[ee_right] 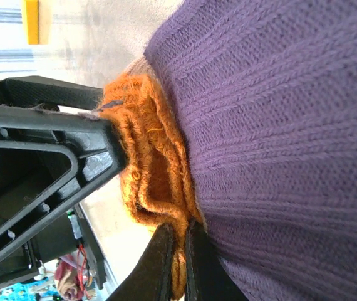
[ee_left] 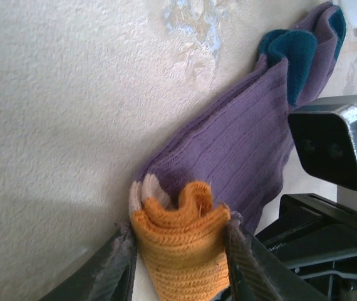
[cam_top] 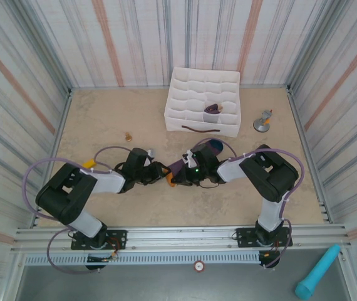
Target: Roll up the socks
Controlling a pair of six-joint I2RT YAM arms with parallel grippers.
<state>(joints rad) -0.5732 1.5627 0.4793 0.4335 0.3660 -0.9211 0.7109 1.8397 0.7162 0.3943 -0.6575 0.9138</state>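
Socks (ee_left: 228, 144) — purple, teal toes | left claw (ee_left: 178, 237) closing on orange cuff (ee_left: 180, 266) | right claw (ee_right: 180, 263) pinched shut on cuff edge

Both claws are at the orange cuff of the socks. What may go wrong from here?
1. The left claw is still closing on the bunched-up orange cuff; if it slips, the bunch may spring open.
2. The right claw pinches only a thin cuff edge, so the socks may pull free.

A beige table (cam_top: 103, 119) carries a white gridded fabric box (cam_top: 203, 100) at upper centre, a small metal piece (cam_top: 263, 121) just to its right, and a tiny brown object (cam_top: 128, 135) centre-left. The purple socks (cam_top: 177, 167) lie mid-frame.
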